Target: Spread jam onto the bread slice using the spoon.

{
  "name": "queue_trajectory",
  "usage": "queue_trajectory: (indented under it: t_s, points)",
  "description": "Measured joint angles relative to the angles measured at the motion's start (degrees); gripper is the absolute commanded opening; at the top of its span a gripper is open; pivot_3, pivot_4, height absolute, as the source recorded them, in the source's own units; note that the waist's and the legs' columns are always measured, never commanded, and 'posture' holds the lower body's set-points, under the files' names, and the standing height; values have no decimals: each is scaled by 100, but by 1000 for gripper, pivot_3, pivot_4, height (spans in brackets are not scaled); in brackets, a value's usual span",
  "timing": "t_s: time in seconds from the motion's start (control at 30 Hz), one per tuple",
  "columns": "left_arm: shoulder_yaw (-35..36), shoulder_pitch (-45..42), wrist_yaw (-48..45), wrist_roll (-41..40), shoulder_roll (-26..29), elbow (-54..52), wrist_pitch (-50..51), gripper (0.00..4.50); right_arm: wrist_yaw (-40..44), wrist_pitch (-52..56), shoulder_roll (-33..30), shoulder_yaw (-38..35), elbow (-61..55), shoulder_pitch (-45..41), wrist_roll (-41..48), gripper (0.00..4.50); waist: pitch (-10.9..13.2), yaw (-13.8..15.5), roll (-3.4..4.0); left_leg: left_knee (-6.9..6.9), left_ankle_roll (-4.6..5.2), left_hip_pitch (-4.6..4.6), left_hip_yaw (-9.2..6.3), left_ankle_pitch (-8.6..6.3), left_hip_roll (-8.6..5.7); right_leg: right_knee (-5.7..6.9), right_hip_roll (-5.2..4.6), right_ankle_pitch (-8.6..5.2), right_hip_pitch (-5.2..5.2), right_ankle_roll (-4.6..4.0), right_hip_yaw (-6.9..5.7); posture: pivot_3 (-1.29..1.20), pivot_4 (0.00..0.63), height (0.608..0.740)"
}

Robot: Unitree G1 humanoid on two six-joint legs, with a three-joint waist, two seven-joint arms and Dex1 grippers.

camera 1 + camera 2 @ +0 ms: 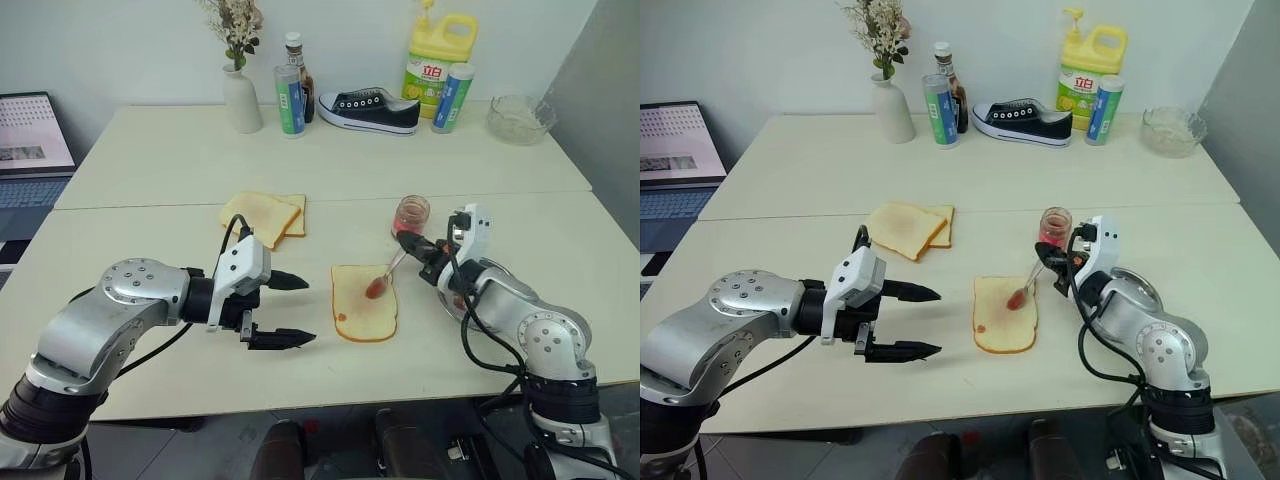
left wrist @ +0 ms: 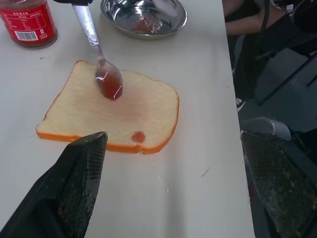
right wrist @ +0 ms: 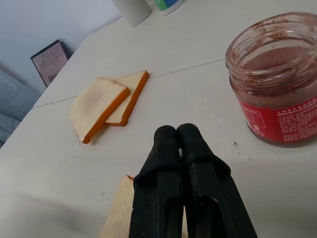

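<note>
The bread slice lies flat on the table between my two arms. Its face carries a faint pink smear and a small dot of jam. My right gripper is shut on the handle of the spoon. The spoon slants down to the slice, and its bowl, loaded with red jam, rests on the far part of the bread. The open jam jar stands just behind that gripper. My left gripper hangs open beside the slice's left edge, holding nothing.
Two more bread slices overlap behind the left gripper. A round metal dish with a jam trace sits by my right arm. At the table's back stand a vase, bottles, a shoe, a yellow jug and a glass bowl.
</note>
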Motion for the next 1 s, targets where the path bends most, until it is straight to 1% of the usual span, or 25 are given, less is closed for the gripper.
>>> queue_trajectory:
  t_s: [0.1,0.23,0.3,0.43,0.57,0.7,0.83,1.0]
  points:
    - [0,-1,-19,15,1,8,-27,4500,32,119,-60,-145,-4,-32,73,29,0,8,0,0,0,0,1,0,-1,0,-1,0,0,0,1,0,150,740]
    - [0,-4,-48,51,4,48,-110,4500,-256,414,-49,-700,-10,-350,760,29,0,6,0,1,0,0,0,0,0,2,0,0,0,0,0,0,150,740]
    - [0,-10,-52,55,4,50,-147,4500,-492,495,117,-882,-14,-485,1151,29,0,0,0,-1,0,1,-3,0,3,2,3,0,0,-1,-1,0,150,740]
    - [0,-11,-31,58,3,47,-154,4500,-887,535,605,-832,28,-497,1573,29,0,-2,0,-2,0,0,-4,0,5,2,5,1,-1,-1,0,0,150,740]
    - [0,-9,2,46,2,13,-150,4500,-849,498,849,-567,248,-304,1442,29,0,1,-1,0,0,0,-2,0,3,1,3,1,0,-1,0,0,150,740]
    - [2,10,46,39,2,-13,-137,4500,-586,407,808,-431,614,-29,1042,29,0,14,-1,2,0,0,0,0,1,1,1,1,0,-1,0,0,150,740]
    - [4,61,95,31,2,-52,-137,4500,-213,365,535,-534,736,149,921,29,0,14,-1,1,0,0,-2,0,1,1,1,0,1,-1,-1,0,150,740]
    - [6,53,92,32,2,-48,-139,4500,-92,382,159,-942,735,225,933,29,-1,20,-1,3,0,2,-2,0,-1,2,1,1,4,-1,-1,0,150,740]
